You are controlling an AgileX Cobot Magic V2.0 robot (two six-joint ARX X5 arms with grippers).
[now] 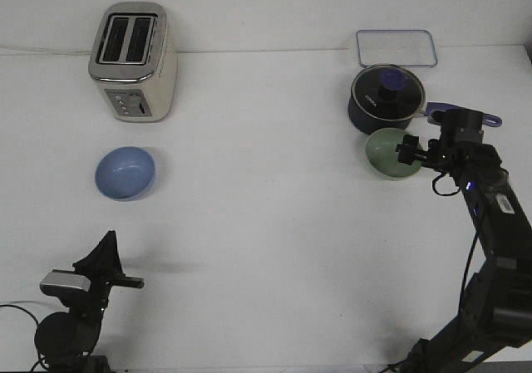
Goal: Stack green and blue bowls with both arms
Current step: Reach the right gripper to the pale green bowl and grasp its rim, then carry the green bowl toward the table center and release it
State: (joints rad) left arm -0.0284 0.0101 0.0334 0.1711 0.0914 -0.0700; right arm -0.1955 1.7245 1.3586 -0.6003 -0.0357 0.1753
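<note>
The periwinkle blue bowl (125,173) sits upright on the white table at the left, in front of the toaster. The pale green bowl (386,154) is at the right, just in front of the saucepan, and looks slightly tilted. My right gripper (410,152) is at the green bowl's right rim, with its fingers open. My left gripper (105,255) is low at the near left edge of the table, well in front of the blue bowl and apart from it. Its jaws are shut on nothing.
A cream and silver toaster (133,61) stands at the back left. A dark navy saucepan (386,99) with a lid and a purple handle stands right behind the green bowl. A clear flat rectangular tray (396,47) lies at the back right.
</note>
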